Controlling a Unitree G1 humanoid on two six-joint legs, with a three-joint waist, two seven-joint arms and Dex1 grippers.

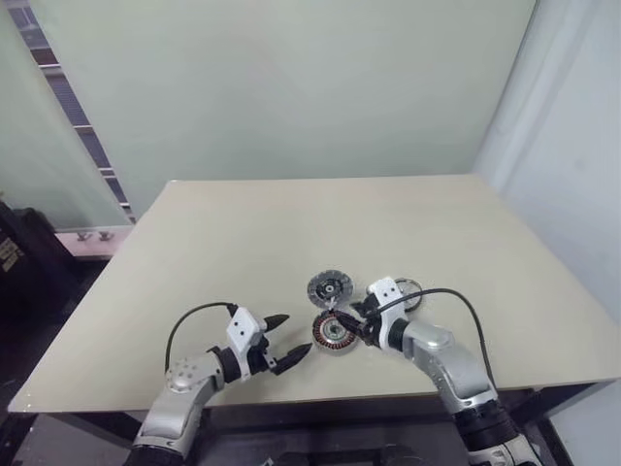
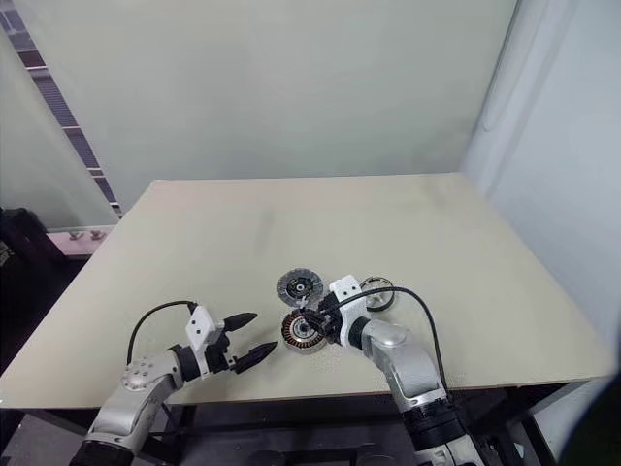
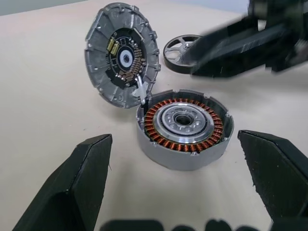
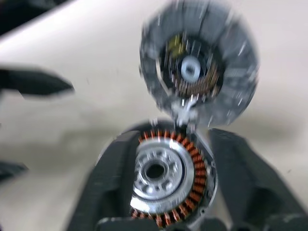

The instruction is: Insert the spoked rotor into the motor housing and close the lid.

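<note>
The motor housing [image 3: 183, 127], a shallow metal cup with copper windings around a silver centre, sits near the table's front edge. Its lid [image 3: 122, 53], a finned grey disc, stands tilted open at the housing's far rim. The spoked rotor [image 3: 179, 48] lies flat on the table just beyond and to the right of the housing [image 1: 333, 332]. My right gripper [image 4: 171, 137] hovers over the housing, its fingers [image 4: 113, 178] apart on either side with nothing held. My left gripper [image 1: 289, 340] is wide open just left of the housing, pointing at it.
The beige table [image 1: 291, 233] stretches far beyond the parts. Its front edge [image 1: 320, 393] runs close behind both grippers. A black cable [image 1: 456, 296] loops off the right wrist. A pale wall stands behind the table.
</note>
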